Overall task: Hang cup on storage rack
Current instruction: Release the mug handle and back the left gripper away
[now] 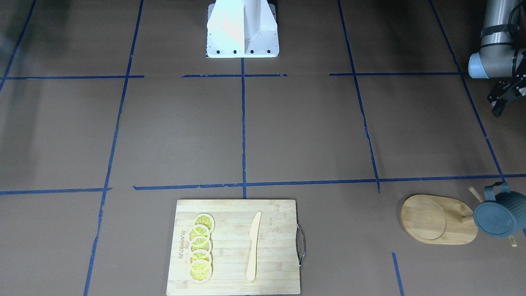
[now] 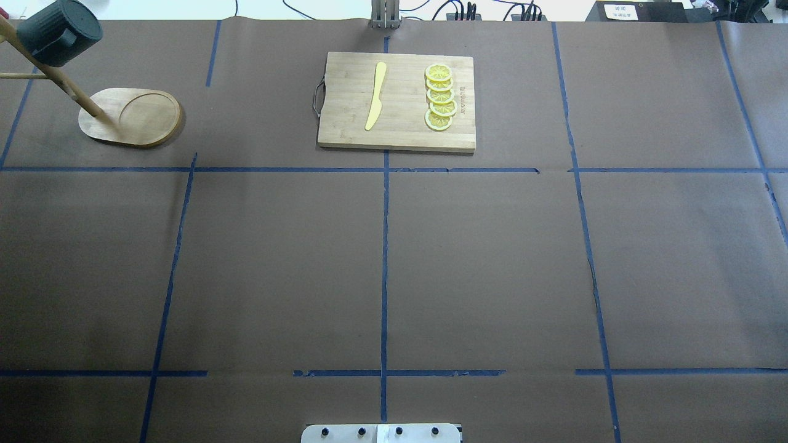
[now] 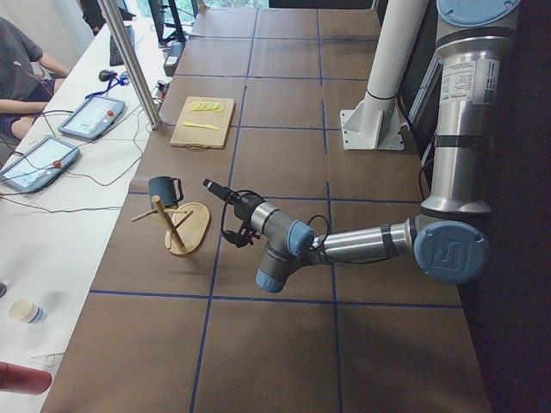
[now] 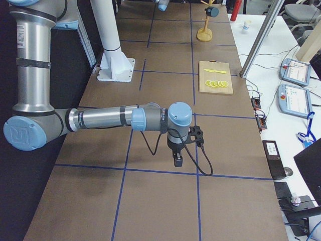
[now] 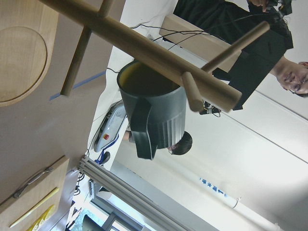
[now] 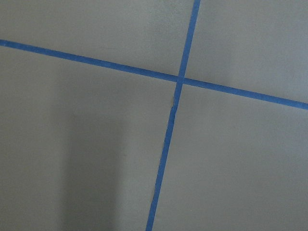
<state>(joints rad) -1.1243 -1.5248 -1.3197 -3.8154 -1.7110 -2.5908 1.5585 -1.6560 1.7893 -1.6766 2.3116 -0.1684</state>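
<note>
- The cup is hanging up among the upper pegs of the mug tree, at the robot's far left on the table.
- Your left gripper is hovering well apart from it; you cannot tell its opening.
- Your right gripper is pointing down at bare table, and its opening is likewise unclear.
- Lemon slices and a wooden knife are lying on the cutting board.

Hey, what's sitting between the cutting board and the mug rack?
Nothing but bare table marked with blue tape, as the overhead view shows between the cutting board and the mug rack.
</note>
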